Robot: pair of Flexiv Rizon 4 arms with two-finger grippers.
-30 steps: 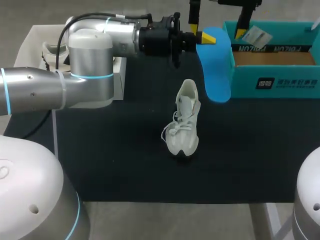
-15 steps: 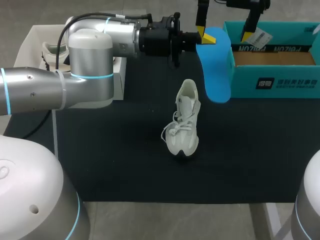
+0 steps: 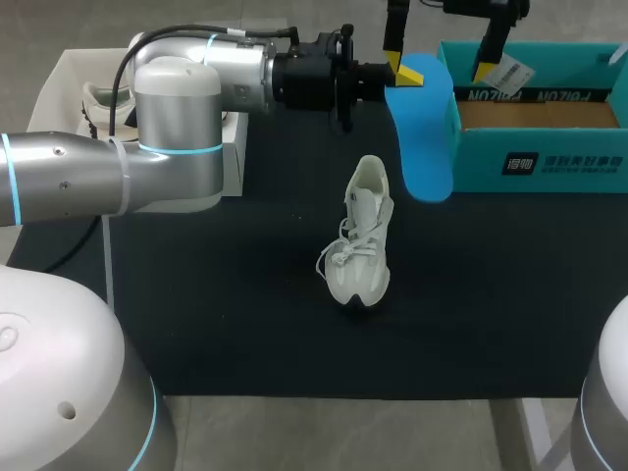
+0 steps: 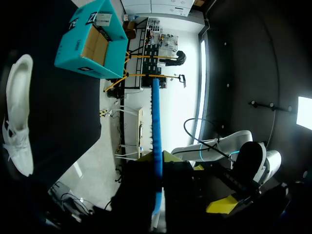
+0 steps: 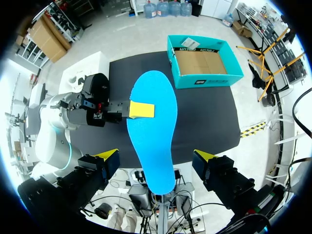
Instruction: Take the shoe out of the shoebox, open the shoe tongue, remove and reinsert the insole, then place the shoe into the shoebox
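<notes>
My left gripper is shut on the toe end of a blue insole, held flat in the air beside the teal shoebox. In the left wrist view the insole shows edge-on between the fingers of the left gripper. A white shoe stands on the black mat, toe toward me. My right gripper hangs open above the insole, not touching it. From the right wrist, the insole lies ahead of the wide open right gripper, with the left gripper's yellow tip on it. The shoe is hidden there.
The open shoebox has a bare cardboard floor and a tag on its far rim. A white bin at the far left holds another shoe. The black mat covers the table.
The right gripper shifted slightly to the right above the insole, then stayed still. The left arm, insole and shoe have not moved.
</notes>
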